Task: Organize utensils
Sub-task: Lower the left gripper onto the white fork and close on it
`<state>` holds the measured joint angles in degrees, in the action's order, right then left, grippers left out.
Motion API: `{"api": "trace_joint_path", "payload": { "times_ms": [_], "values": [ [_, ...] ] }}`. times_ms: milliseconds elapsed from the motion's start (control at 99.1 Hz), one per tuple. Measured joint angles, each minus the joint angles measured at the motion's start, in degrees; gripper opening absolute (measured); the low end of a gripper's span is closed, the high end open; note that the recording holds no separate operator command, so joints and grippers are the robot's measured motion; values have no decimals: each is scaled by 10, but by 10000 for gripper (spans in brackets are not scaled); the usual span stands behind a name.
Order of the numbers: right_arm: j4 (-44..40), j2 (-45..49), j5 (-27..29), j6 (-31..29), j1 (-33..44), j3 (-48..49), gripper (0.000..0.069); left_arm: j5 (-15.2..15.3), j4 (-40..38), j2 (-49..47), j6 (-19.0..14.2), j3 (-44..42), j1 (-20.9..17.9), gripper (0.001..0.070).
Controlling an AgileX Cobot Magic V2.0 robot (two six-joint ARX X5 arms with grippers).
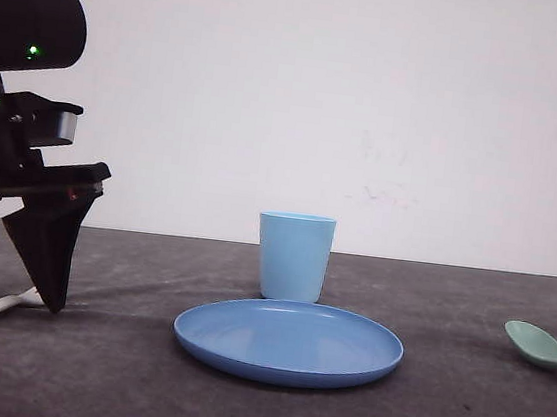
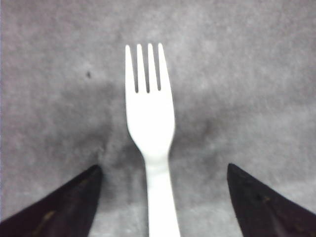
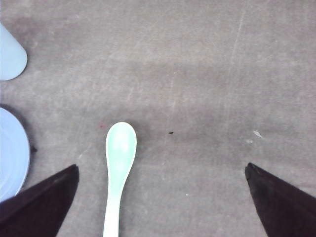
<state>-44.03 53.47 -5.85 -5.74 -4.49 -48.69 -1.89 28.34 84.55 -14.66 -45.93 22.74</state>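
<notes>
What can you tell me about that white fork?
The fork is slim, plain white and looks like plastic, with four straight tines and a narrow handle. It lies flat on the grey table, at the robot's left. The left gripper is low over it, jaws open on either side of the handle, not touching it. Nothing else touches it.
</notes>
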Motion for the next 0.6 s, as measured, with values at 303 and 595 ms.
{"api": "trace_joint_path", "payload": {
  "times_ms": [303,595],
  "values": [
    [0,0,0,0,0,0,681,7,-3,5,0,-1,-1,293],
    [0,0,0,0,0,0,681,16,2,6,0,-1,-2,143]
  ]
}}
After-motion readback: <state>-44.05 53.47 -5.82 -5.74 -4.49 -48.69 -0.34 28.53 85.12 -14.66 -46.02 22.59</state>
